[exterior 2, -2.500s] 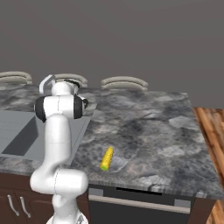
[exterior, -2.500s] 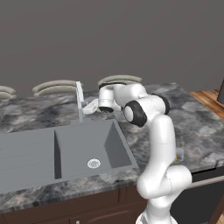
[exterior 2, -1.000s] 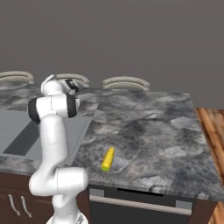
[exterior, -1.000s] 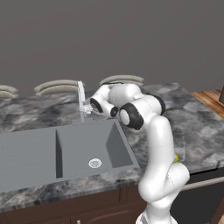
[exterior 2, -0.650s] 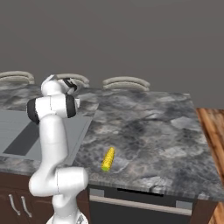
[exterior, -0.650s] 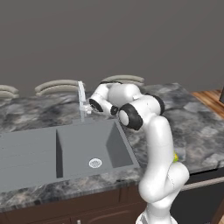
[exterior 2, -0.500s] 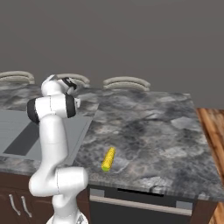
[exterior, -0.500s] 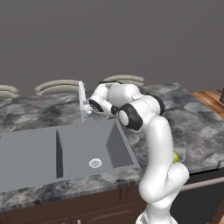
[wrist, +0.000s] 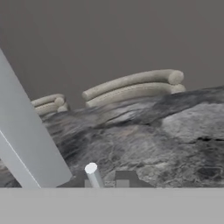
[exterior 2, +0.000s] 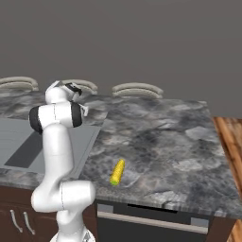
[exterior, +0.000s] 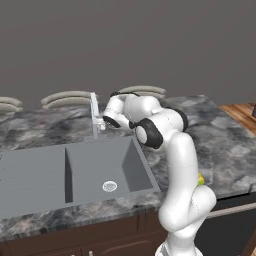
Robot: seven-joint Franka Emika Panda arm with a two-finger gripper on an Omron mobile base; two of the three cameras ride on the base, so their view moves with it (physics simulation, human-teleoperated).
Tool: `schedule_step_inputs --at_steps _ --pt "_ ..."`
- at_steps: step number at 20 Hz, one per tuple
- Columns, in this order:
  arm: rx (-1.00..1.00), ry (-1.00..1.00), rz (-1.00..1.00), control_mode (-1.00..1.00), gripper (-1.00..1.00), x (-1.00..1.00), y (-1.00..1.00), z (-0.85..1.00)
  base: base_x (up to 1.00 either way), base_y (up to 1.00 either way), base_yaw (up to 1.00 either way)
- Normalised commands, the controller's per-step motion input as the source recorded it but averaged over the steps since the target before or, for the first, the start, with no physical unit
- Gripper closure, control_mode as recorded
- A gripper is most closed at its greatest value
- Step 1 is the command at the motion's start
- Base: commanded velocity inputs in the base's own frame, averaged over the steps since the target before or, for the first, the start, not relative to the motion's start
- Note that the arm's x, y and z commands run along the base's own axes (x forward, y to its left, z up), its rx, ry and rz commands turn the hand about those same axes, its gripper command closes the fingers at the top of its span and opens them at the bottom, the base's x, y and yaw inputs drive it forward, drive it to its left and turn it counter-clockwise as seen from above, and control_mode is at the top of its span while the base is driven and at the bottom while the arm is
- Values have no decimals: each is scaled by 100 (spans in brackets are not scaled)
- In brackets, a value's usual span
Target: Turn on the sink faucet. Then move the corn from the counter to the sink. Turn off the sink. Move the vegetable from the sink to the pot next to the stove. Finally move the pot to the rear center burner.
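Note:
The sink faucet stands upright behind the grey two-basin sink. No water runs from it. My gripper is shut and sits right beside the faucet's base, at the small thin lever. In the hand view the spout leans across the left side, and my gripper is at the lever's foot. The yellow corn lies on the marbled counter near its front edge, to the right of my arm; its tip peeks out behind the arm. The pot and stove are out of view.
Beige curved pieces line the counter's back edge against the wall. The drain ring sits in the right basin. A wooden floor begins past the counter's right end. Dark cabinets run below.
Over the earlier frames my hand swung left to the faucet's base. In the last second it has barely moved. The corn lies where it was.

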Motion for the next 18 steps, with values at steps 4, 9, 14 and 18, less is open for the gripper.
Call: schedule_step_inputs --at_steps 4,9,14,18 --pt "6 4 0 -100 100 0 -71 -26 0 0 0" --pt "6 3 0 -100 100 0 -67 -28 0 0 0" --pt "7 1 0 -100 100 0 -71 -28 0 0 0" --pt "6 2 0 -100 100 0 -68 -28 0 0 0"
